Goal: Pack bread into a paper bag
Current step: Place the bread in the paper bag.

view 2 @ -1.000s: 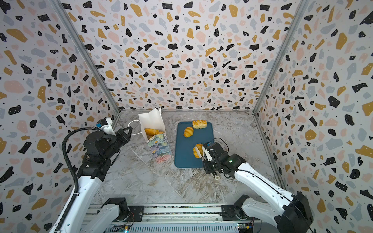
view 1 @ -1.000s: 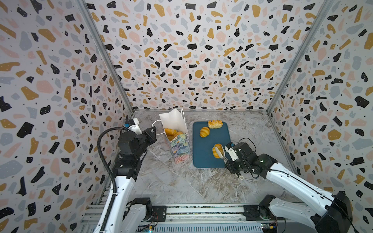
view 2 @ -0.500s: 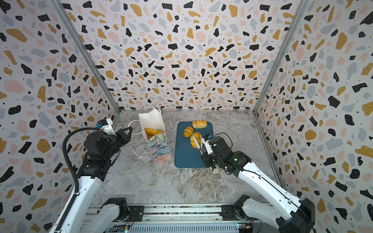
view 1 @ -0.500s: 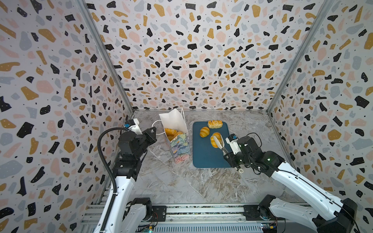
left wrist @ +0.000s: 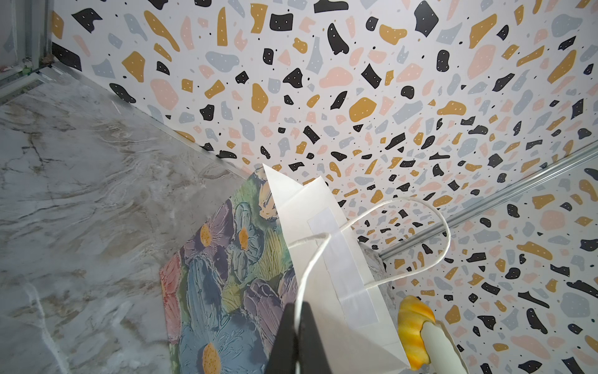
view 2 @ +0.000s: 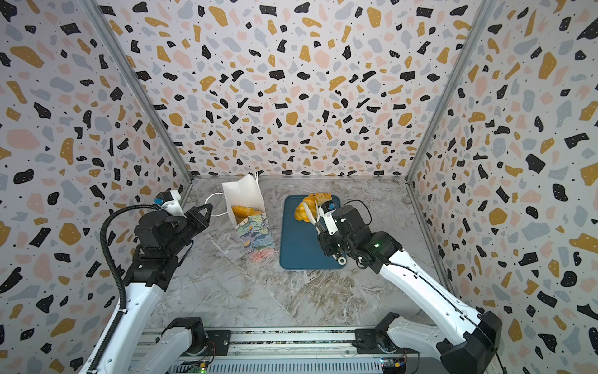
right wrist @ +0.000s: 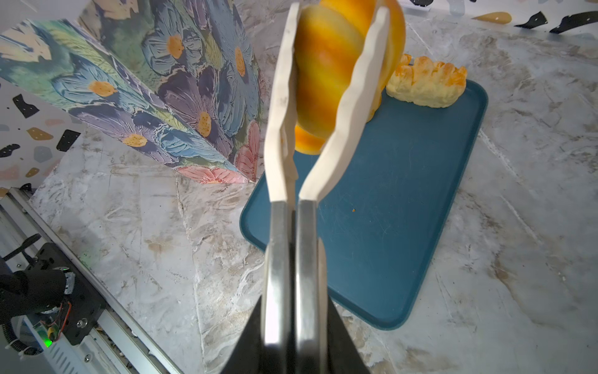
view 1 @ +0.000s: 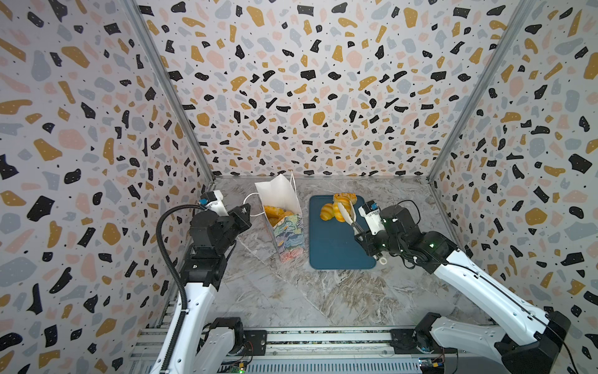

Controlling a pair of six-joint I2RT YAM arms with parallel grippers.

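Cord first: my left claw (left wrist: 296, 313) is pinched together on the white cord handle (left wrist: 447, 233) of the tall paper bag (view 1: 289, 234) printed with painterly blue, green and pink flowers. It stands upright, mouth open, on the left part of the marble-look worktop (view 1: 275, 301). Inside it lie golden-orange buns (view 1: 275, 212), against the white lining. Just right of the bag sits the flat dark-teal tray (view 1: 336, 251). My right claw (right wrist: 293, 323) is clamped on the metal-handled white tongs (right wrist: 352, 97), whose blades squeeze a striped golden-orange roll (right wrist: 326, 71), held up over the tray's far end. A second striped roll (view 1: 326, 212) and a flaky crumb-topped rectangular piece (right wrist: 427, 84) rest on the tray.
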